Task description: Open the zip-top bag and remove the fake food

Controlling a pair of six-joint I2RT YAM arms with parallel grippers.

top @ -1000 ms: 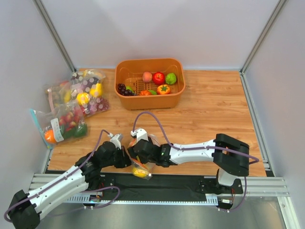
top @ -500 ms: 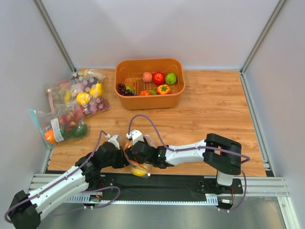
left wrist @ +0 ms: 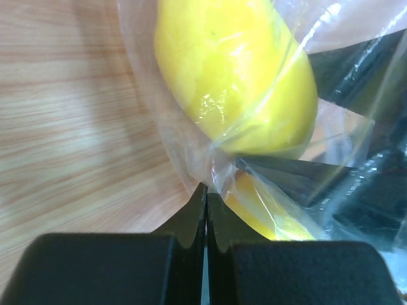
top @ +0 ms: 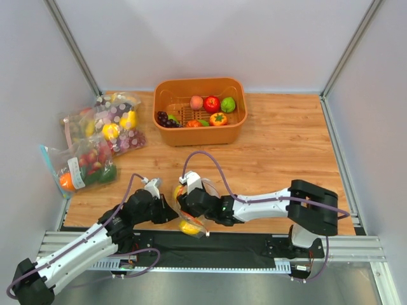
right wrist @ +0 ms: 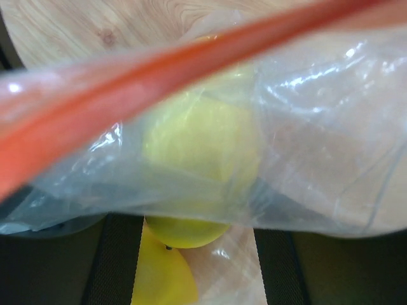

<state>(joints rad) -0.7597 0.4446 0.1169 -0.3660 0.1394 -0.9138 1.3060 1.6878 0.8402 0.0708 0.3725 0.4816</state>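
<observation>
Fingertips of my left gripper [left wrist: 206, 189] clamp the clear crinkly orange-zipped bag [left wrist: 181, 143], anchoring it; my right gripper [right wrist: 198, 232] flanks its glossy yellow plastic lemon [right wrist: 203, 149], fingers apart, grip unclear.

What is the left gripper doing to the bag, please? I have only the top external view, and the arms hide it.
Observer: In the left wrist view the left gripper is shut, pinching a fold of the zip-top bag at its tips.
Operator: And what lies inside the bag near that pinch?
Observer: A yellow fruit, pressed against the clear plastic just beyond the pinch.
Operator: Is the right gripper closed on anything?
Observer: Probably. In the right wrist view the right gripper stands partly open, one finger on either side of a yellow fruit.
</observation>
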